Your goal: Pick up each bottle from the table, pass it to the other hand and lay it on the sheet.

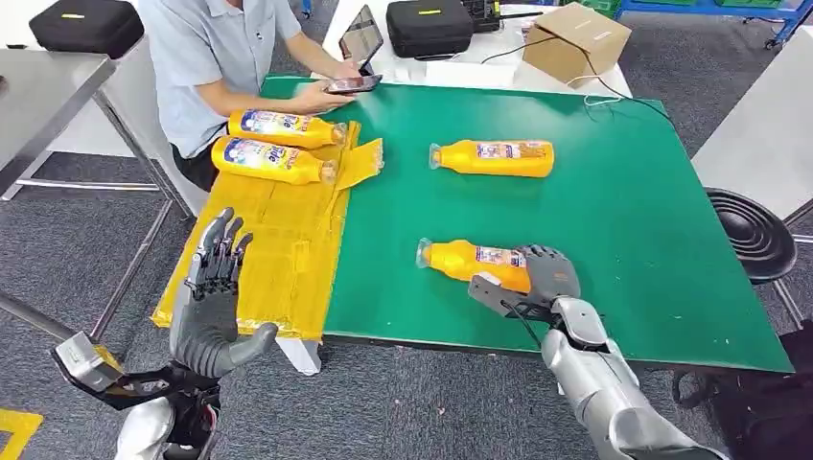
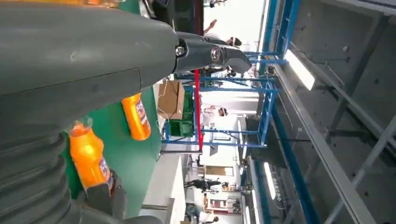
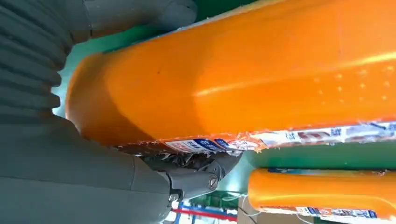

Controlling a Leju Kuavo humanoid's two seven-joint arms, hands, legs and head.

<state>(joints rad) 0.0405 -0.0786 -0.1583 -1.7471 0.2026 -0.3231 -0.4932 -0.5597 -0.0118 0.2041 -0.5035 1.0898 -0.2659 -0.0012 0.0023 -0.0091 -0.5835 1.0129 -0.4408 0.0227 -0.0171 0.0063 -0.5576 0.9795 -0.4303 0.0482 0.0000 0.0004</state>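
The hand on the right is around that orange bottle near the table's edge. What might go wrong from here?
Three things, judging from the views:

1. The right hand grips the near bottle at its base end, so the neck may sag or slip during the lift.

2. The left hand waits open over the yellow sheet; a mistimed handover might drop the bottle.

3. Two bottles already lie on the sheet beside a person's arm; a rolling bottle may bump them.
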